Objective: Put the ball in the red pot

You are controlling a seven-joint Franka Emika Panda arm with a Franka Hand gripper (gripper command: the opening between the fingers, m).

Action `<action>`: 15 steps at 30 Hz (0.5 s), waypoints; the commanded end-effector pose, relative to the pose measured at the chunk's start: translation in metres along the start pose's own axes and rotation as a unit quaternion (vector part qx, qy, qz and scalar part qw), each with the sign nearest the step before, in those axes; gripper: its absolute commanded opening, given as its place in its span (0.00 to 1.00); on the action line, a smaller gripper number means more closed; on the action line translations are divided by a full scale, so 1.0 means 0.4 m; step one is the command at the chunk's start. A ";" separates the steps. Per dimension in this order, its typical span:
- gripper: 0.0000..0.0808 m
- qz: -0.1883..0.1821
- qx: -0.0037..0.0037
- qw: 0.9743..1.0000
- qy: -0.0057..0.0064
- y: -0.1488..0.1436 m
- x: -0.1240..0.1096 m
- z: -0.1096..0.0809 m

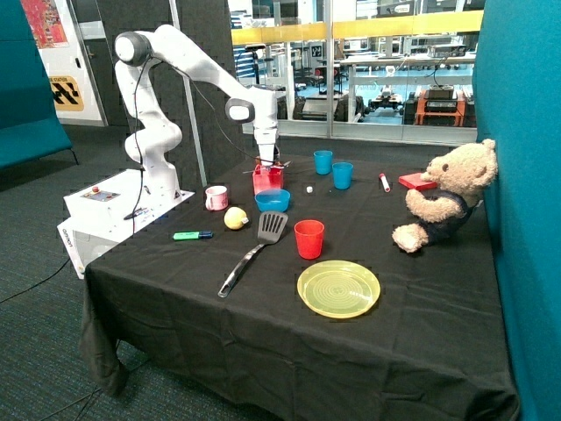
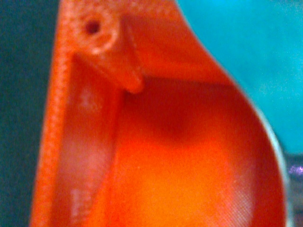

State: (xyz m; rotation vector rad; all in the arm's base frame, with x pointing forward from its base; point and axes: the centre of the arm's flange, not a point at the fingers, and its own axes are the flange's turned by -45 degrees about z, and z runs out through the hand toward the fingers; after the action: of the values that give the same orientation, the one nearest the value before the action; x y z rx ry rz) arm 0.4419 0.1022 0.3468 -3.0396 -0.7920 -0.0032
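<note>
The ball (image 1: 235,217), pale yellow and lemon-like, lies on the black tablecloth between the pink-and-white mug (image 1: 216,197) and the blue bowl (image 1: 272,200). Just behind the bowl stands the red pot (image 1: 268,180). My gripper (image 1: 268,165) hangs straight down at the pot's rim, well apart from the ball. The wrist view is filled by the pot's red inside (image 2: 165,156), with the blue bowl (image 2: 246,56) beside it. No ball shows inside the pot.
A green marker (image 1: 193,235), a spatula (image 1: 254,250), a red cup (image 1: 308,239) and a yellow plate (image 1: 338,288) lie nearer the front. Two blue cups (image 1: 333,168), a pen (image 1: 384,181), a flat red block (image 1: 416,181) and a teddy bear (image 1: 447,197) stand further along.
</note>
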 end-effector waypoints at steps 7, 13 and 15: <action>0.29 -0.001 0.000 1.000 -0.001 0.003 0.000 0.013; 0.28 -0.003 0.000 1.000 -0.001 -0.006 0.001 0.015; 0.28 -0.003 0.000 1.000 -0.001 -0.008 0.002 0.015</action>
State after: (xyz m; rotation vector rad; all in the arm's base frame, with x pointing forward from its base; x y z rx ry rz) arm 0.4428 0.1023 0.3428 -3.0390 -0.7954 0.0042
